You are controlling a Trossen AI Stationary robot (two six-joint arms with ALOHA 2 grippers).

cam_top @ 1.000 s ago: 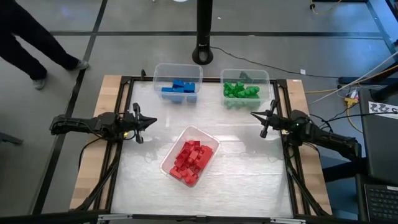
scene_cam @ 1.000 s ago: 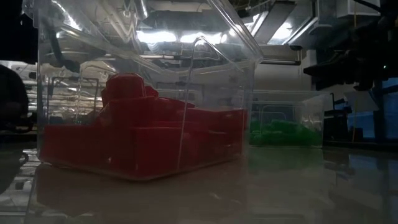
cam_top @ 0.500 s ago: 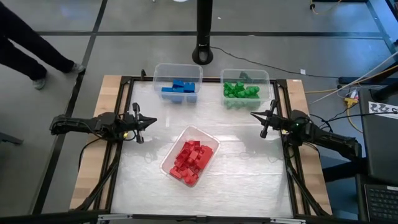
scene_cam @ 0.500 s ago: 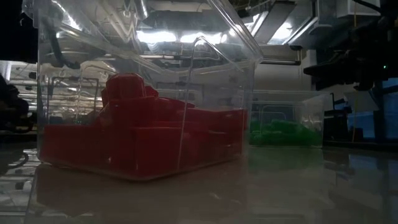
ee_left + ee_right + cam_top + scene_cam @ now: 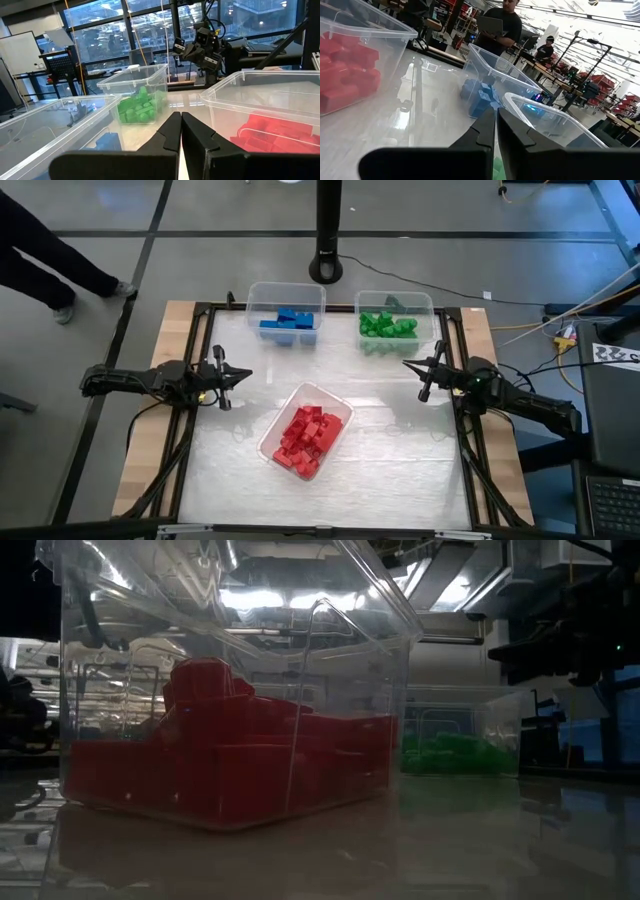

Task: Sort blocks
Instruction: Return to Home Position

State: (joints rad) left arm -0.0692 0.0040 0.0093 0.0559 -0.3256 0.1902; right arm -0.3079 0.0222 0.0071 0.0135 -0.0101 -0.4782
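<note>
Red blocks (image 5: 305,438) fill a clear bin in the middle of the table, also close up in the low view (image 5: 225,765). Blue blocks (image 5: 290,321) lie in the far-left bin, green blocks (image 5: 386,325) in the far-right bin. My left gripper (image 5: 246,375) hovers shut at the table's left side, pointing toward the middle; its fingers close together in the left wrist view (image 5: 180,131). My right gripper (image 5: 407,364) hovers shut at the right side, just near of the green bin (image 5: 496,125). Neither holds anything.
Three clear bins (image 5: 341,408) stand on the white table top inside a black frame (image 5: 200,310). A black post base (image 5: 326,265) stands beyond the far edge. A person's legs (image 5: 50,260) show on the floor at far left. People show beyond the table in the right wrist view (image 5: 502,22).
Both arms have kept still. Only the person on the floor at far left has shifted a leg.
</note>
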